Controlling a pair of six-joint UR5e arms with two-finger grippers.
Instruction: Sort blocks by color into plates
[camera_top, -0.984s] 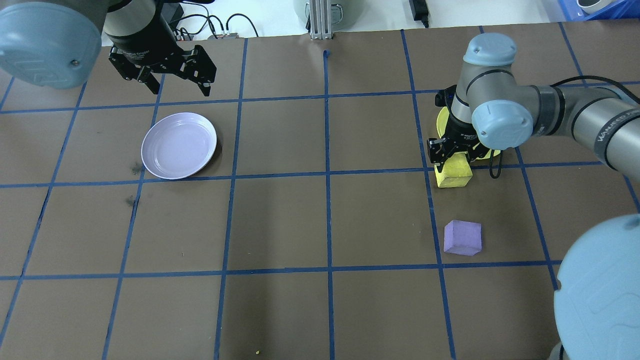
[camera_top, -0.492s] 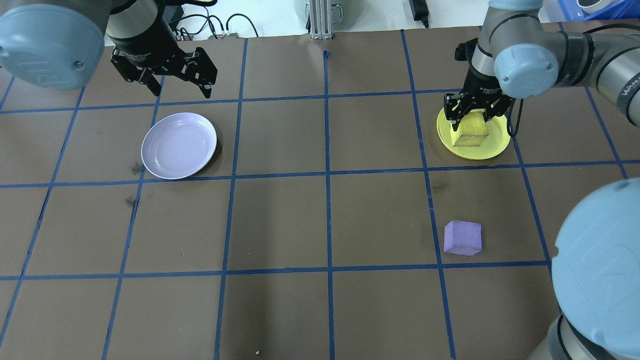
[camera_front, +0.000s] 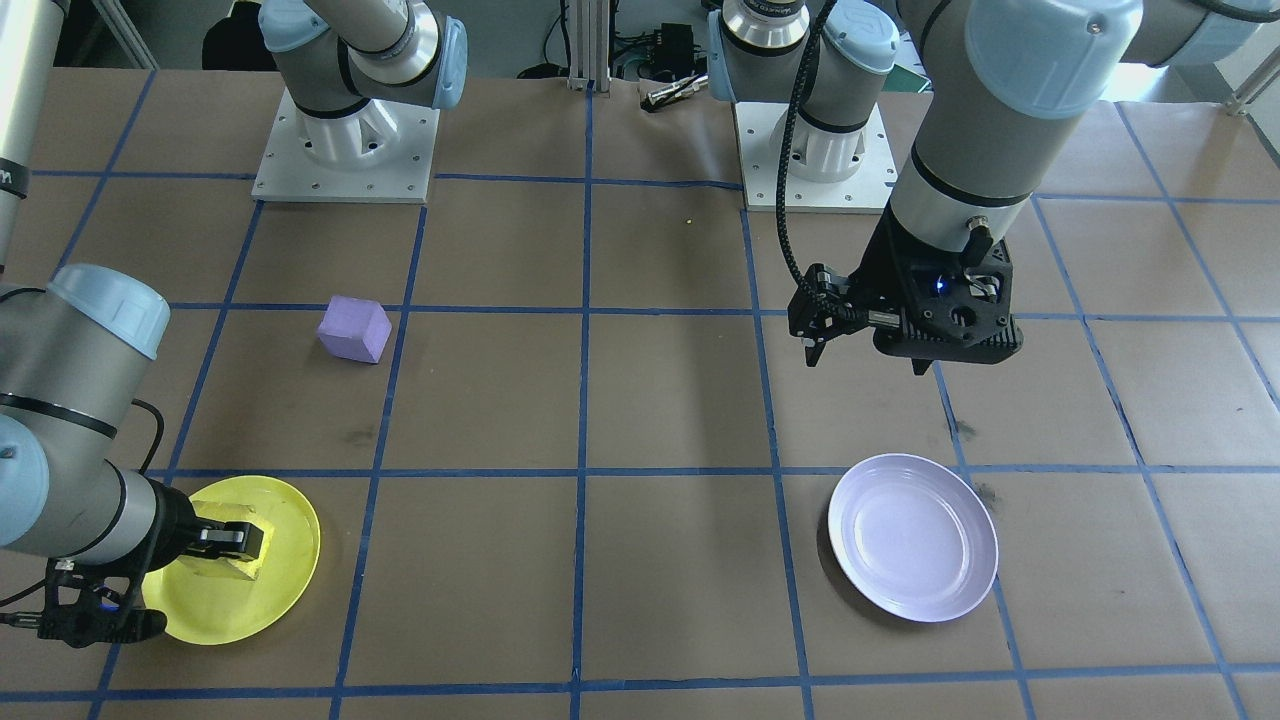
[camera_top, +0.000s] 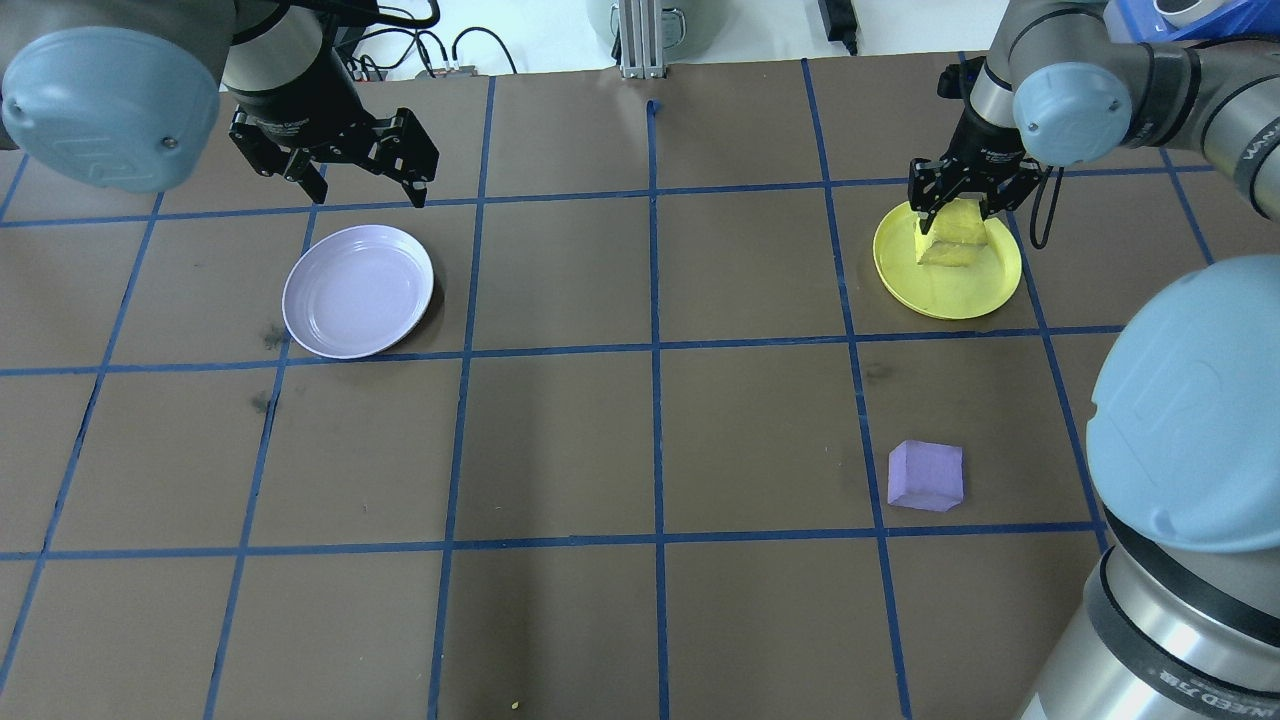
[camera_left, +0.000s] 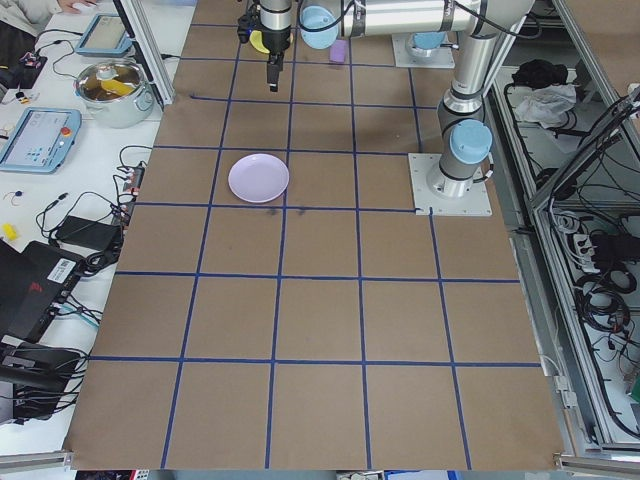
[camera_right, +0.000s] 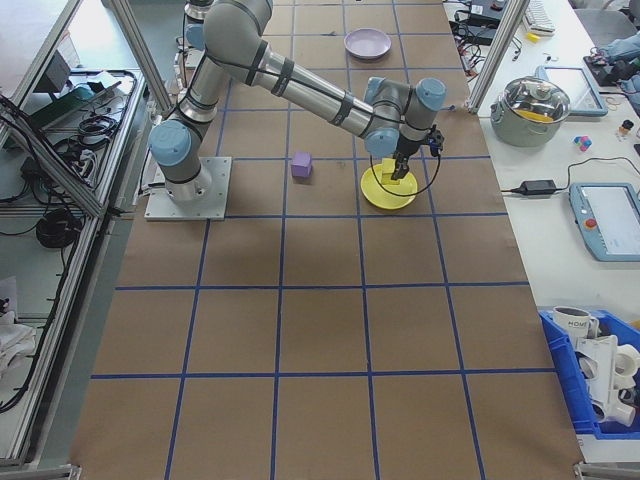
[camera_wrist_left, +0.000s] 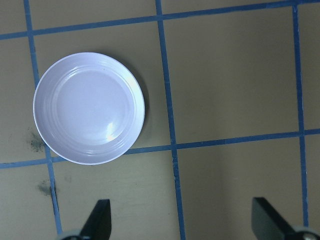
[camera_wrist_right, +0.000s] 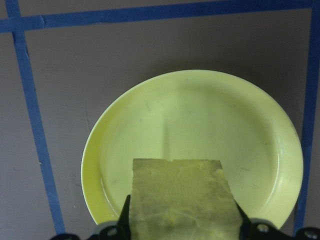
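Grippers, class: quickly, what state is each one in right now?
Left gripper: open, holding nothing.
Right gripper: shut on the yellow block, over the yellow plate.

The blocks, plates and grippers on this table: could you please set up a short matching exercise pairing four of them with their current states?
Column one:
1. yellow block
2. purple block
3. lavender plate
4. left gripper

Column two:
A. lying on the bare table, untouched
B. open, holding nothing
C. empty
D. gripped by the right gripper over the yellow plate

Right pairs: 1-D, 2-A, 3-C, 4-B
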